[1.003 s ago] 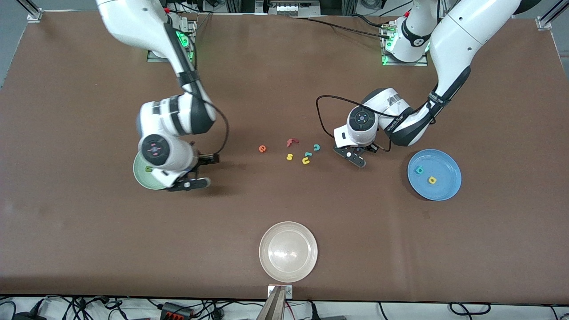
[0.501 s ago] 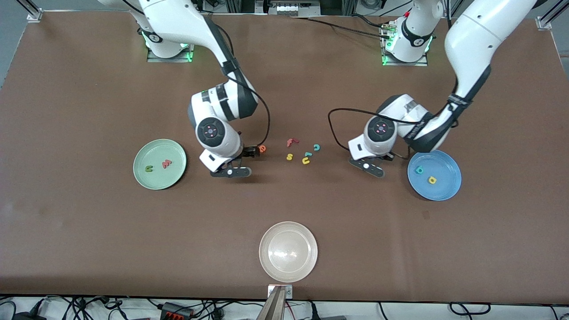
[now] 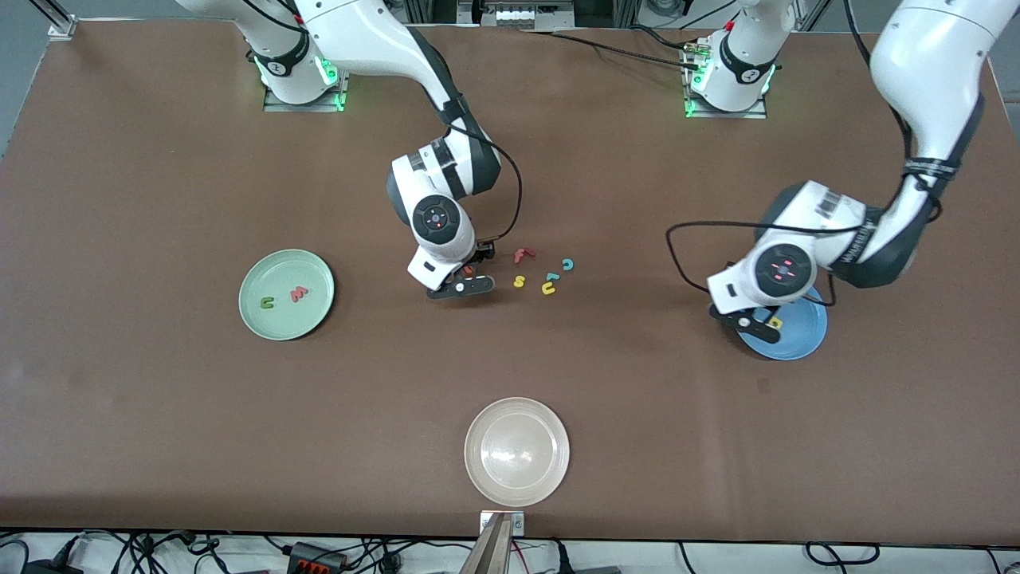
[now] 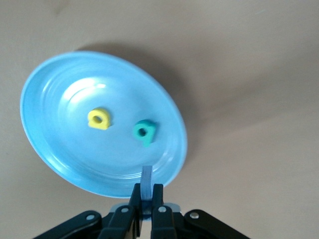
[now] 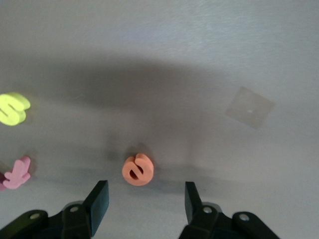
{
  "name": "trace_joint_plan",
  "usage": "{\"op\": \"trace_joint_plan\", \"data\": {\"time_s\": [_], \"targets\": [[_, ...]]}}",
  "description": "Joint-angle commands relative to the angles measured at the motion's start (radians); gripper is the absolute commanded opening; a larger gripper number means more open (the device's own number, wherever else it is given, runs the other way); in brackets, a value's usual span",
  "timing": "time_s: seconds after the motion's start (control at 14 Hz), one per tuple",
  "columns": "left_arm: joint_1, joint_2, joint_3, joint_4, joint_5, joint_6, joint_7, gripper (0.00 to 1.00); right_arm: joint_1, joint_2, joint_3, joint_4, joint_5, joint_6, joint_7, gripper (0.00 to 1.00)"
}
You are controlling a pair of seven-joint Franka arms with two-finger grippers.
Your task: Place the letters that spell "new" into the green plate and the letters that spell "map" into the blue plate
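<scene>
plates (image 3: 287,328): three; foam letters (image 3: 519,281): six loose; four in plates; one gripped

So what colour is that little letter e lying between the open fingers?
Orange; the small foam letter e shows best in the right wrist view.

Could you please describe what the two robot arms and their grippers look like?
Both arms are glossy white with dark grey joint bands, and a black cable loops along each forearm. Each wrist ends in a round dark cap with small reddish lights. The right gripper and left gripper have black fingers on a black body with silver screws. Green lights glow at both bases.
</scene>
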Motion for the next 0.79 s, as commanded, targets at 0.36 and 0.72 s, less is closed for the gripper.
{"op": "trace_joint_plan", "data": {"time_s": [0.36, 0.72], "targets": [[0.043, 0.055, -0.021, 0.027, 0.026, 0.016, 0.007, 1.0, 0.02, 0.019, -0.004, 0.003, -0.034, 0.046, -0.066, 0.5], [0.051, 0.045, -0.076, 0.114, 0.009, -0.013, 0.01, 1.0, 0.02, 0.023, -0.004, 0.003, -0.033, 0.05, -0.066, 0.4]]}}
